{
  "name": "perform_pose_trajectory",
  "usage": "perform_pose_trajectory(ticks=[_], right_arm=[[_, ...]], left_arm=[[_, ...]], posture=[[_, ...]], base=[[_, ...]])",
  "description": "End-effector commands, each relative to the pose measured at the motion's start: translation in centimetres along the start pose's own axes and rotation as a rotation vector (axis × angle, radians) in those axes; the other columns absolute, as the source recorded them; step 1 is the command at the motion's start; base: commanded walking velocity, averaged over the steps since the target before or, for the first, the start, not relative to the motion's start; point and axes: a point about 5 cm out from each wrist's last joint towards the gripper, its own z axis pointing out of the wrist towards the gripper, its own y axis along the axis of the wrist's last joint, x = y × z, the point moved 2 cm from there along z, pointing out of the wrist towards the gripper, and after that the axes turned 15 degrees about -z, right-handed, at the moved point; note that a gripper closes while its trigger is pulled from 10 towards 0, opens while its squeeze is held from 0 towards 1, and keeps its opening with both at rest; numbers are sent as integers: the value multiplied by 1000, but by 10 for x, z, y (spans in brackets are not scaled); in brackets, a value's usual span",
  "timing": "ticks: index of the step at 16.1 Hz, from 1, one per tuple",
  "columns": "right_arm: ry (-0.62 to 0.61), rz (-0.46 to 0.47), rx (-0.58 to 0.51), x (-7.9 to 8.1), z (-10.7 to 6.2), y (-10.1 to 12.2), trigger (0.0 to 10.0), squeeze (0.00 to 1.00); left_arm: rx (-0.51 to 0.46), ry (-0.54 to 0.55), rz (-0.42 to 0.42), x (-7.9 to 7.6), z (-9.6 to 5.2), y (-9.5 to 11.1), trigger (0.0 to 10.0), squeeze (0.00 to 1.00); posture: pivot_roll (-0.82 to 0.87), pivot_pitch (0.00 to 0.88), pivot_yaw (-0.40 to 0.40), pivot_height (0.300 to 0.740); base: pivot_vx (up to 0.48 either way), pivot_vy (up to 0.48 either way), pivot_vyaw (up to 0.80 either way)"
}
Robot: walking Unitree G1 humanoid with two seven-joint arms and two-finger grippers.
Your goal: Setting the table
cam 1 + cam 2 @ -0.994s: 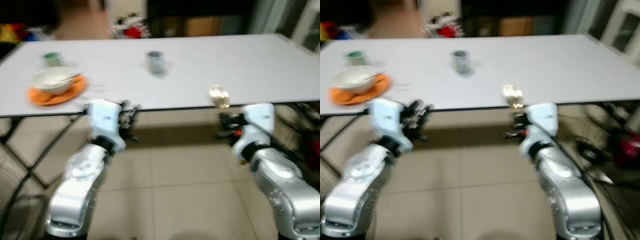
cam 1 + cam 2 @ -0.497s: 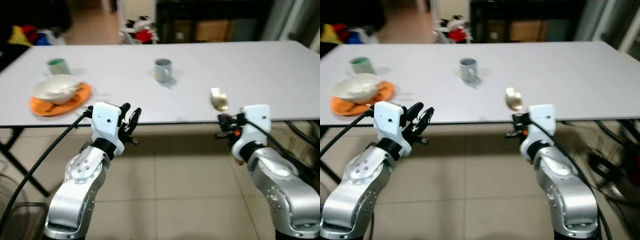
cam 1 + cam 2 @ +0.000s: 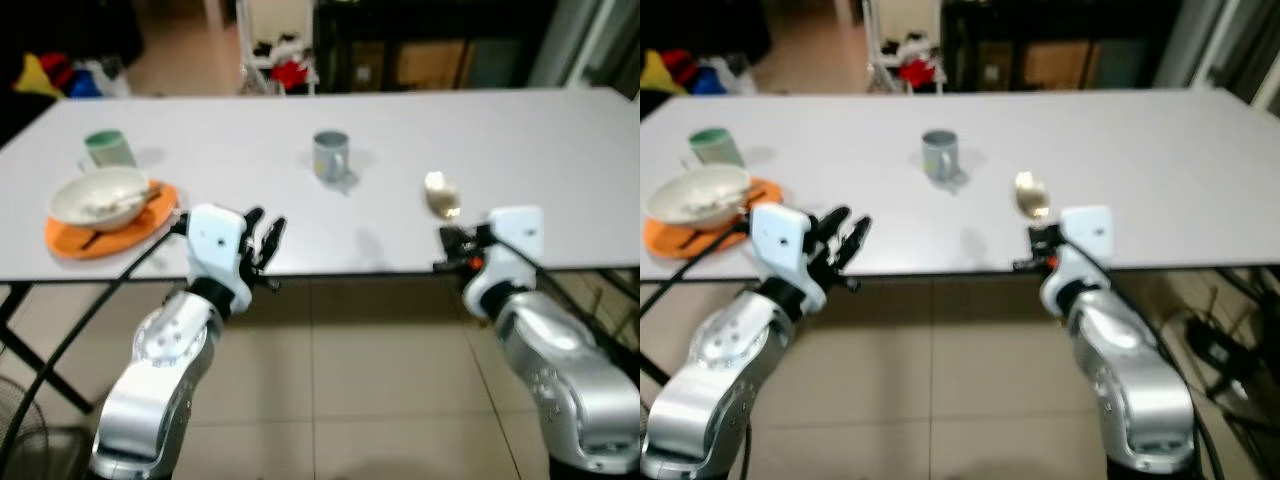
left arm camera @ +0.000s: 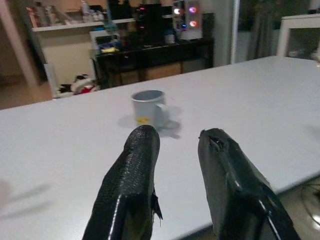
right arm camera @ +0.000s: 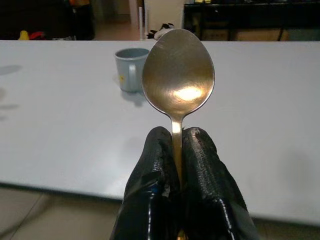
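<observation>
The right hand (image 5: 177, 150) is clamped on the handle of a metal spoon (image 5: 178, 75), bowl upright, held at the near edge of the white worktop (image 3: 500, 150). The left hand (image 4: 175, 150), fingers apart and holding nothing, hovers at that edge too. A grey mug (image 3: 330, 155) stands at 12 o'clock; a bowl (image 3: 98, 195) on an orange plate (image 3: 75, 235) and a green cup (image 3: 107, 148) sit around 10 o'clock.

The surface (image 3: 520, 150) spans the view ahead of the robot. At its left end, a bowl (image 3: 100, 196) sits on a plate (image 3: 70, 236), with a cup (image 3: 108, 148) just behind them. A mug (image 3: 330, 156) stands near the centre. The left pincer (image 3: 262, 240) hangs at the near edge. The right pincer (image 3: 452, 250), also at the near edge, holds a spoon (image 3: 440, 194) upright, right of the mug.
</observation>
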Motion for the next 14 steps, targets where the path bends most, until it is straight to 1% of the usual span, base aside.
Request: perform_pose_trajectory(ticks=[1, 7, 12, 14], right_arm=[[32, 4, -25, 8, 3, 7, 10000, 0], [41, -8, -17, 8, 3, 6, 10000, 0], [59, -9, 10, 12, 6, 1, 10000, 0], [66, -1, 23, 14, 8, -1, 10000, 0]], left_arm=[[-5, 28, 16, 8, -3, 3, 10000, 0], [-6, 24, 13, 6, -2, 2, 10000, 0], [-5, 11, 17, 5, 0, 2, 10000, 0], [18, -4, 25, 5, -1, -1, 10000, 0]], posture=[[71, 0, 23, 740], [70, 0, 16, 740], [73, 0, 22, 740], [79, 0, 21, 740]], base=[[356, 0, 0], [358, 0, 0], [350, 0, 0], [0, 0, 0]])
